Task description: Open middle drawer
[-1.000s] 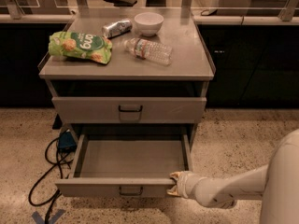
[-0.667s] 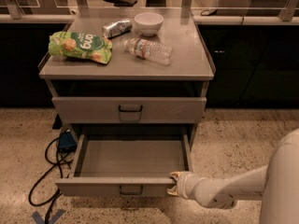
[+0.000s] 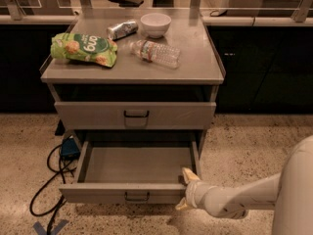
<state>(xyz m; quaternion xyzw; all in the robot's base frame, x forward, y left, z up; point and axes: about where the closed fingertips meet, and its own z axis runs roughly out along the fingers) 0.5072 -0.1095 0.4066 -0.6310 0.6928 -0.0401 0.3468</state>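
The middle drawer [image 3: 137, 164] is a wide shallow grey metal drawer with a small black bar handle [image 3: 137, 196]. It stands pulled far out and its inside is bare. My gripper [image 3: 184, 190] is at the right end of its front panel. One finger [image 3: 188, 174] is over the top rim and the other is lower, in front of the panel. The fingers stand apart, open, holding nothing. The drawer above [image 3: 136, 114] is closed. Anything below the pulled-out drawer is hidden.
On the cabinet top [image 3: 195, 70] lie a green snack bag [image 3: 83, 49], a can [image 3: 122, 29], a white bowl [image 3: 155, 23] and a plastic bottle [image 3: 155, 53]. Black cables [image 3: 51, 180] and a blue box lie on the floor at the left. Dark cabinets stand behind.
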